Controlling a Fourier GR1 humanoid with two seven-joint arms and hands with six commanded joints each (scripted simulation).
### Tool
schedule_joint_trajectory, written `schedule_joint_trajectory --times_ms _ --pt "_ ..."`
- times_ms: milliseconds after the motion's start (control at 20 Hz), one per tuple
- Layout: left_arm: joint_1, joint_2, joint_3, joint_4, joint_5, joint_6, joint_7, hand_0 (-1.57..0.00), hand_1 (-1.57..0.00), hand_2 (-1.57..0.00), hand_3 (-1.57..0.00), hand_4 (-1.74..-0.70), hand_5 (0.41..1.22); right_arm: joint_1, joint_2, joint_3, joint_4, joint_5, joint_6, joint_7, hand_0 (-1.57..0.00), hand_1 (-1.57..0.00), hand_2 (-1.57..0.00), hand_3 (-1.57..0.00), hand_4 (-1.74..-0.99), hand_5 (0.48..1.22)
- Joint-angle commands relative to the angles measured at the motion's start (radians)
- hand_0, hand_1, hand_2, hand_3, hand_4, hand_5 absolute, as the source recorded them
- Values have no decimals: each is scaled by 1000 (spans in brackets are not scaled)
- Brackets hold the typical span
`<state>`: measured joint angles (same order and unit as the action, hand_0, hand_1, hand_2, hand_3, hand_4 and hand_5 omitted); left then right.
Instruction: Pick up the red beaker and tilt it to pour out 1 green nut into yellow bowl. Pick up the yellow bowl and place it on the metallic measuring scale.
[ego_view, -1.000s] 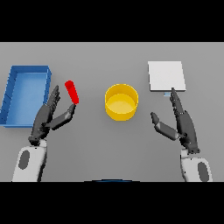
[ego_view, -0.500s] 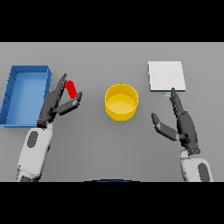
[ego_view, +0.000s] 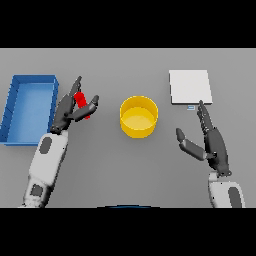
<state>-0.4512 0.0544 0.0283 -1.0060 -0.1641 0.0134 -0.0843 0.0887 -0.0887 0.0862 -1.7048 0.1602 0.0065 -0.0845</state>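
Observation:
The red beaker (ego_view: 80, 102) stands upright on the grey table, left of centre. My left hand (ego_view: 67, 111) is right at it, fingers straight on its left side and the thumb on its right, partly hiding it; the hand is open. The yellow bowl (ego_view: 139, 116) stands at the table's middle, clear of both hands. The metallic measuring scale (ego_view: 190, 87) is a pale square plate at the back right. My right hand (ego_view: 211, 141) hovers open below the scale, fingers straight and pointing away. No green nut shows.
A blue rectangular bin (ego_view: 30, 107) lies at the left edge, just left of my left hand.
My left hand has moved forward and up to the red beaker, its fingers and thumb now either side of it. The right hand has not moved.

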Motion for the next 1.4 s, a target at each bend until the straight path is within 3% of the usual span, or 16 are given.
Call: schedule_joint_trajectory --times_ms 0,100,200,250,350,400,500,600,650,750,950,1200,1350 --pt "-6 -10 14 21 14 2 -39 1 1 1 1 -1270 700 5 -2 -3 1 -5 3 -6 1 1 1 1 -1244 643" --pt "-34 -24 40 80 32 9 -81 1 1 -6 1 -1303 719 9 -6 1 -14 1 3 -12 1 1 1 1 -1246 646" --pt "-56 -31 59 120 45 11 -114 -81 -94 -157 -133 -1364 761 9 1 5 -11 5 -3 1 1 1 1 1 -1242 645" --pt "-62 -36 67 130 49 20 -128 -207 -230 -287 -254 -1401 787 11 0 2 -7 2 -1 0 1 1 1 1 -1240 645" --pt "-78 -53 73 155 26 88 -120 -551 -588 -662 -728 -1471 943 16 -3 1 -12 1 2 -11 1 1 1 1 -1237 648" --pt "-90 -53 64 169 2 106 -126 -755 -783 -844 -884 -1519 999 4 0 -3 -8 -6 0 5 1 1 1 1 -1239 648" --pt "-90 -48 37 158 -37 121 -120 -1049 -1067 -1106 -1058 -1589 1079 -2 6 1 -5 -1 -4 12 1 1 1 1 -1239 648" --pt "-80 -48 32 153 -34 113 -144 -1237 -1248 -1273 -1154 -1636 1130 5 1 -2 -6 -4 -1 -9 1 1 1 1 -1242 650" --pt "-79 -48 35 153 -27 108 -140 -1304 -1313 -1333 -1237 -1597 1148 7 7 -1 -5 -15 5 -15 1 1 1 1 -1250 647" --pt "-86 -53 30 159 -35 115 -140 -1400 -1406 -1419 -1357 -1542 1174 -6 4 -4 2 -20 10 -2 1 1 1 1 -1255 644" --pt "-69 -60 64 89 68 38 -165 -1501 -1503 -1509 -1484 -1660 1150 7 12 7 3 3 -3 -20 1 1 1 1 -1246 644" --pt "-88 -27 47 5 92 3 -99 -1548 -1549 -1551 -1542 -1714 1132 5 -1 3 -6 8 -2 -24 1 1 1 1 -1227 647" --pt "-115 3 18 -8 65 -2 -65 -1556 -1557 -1558 -1553 -1724 1132 14 -1 15 -1 32 -8 -62 1 1 1 1 -1219 656"
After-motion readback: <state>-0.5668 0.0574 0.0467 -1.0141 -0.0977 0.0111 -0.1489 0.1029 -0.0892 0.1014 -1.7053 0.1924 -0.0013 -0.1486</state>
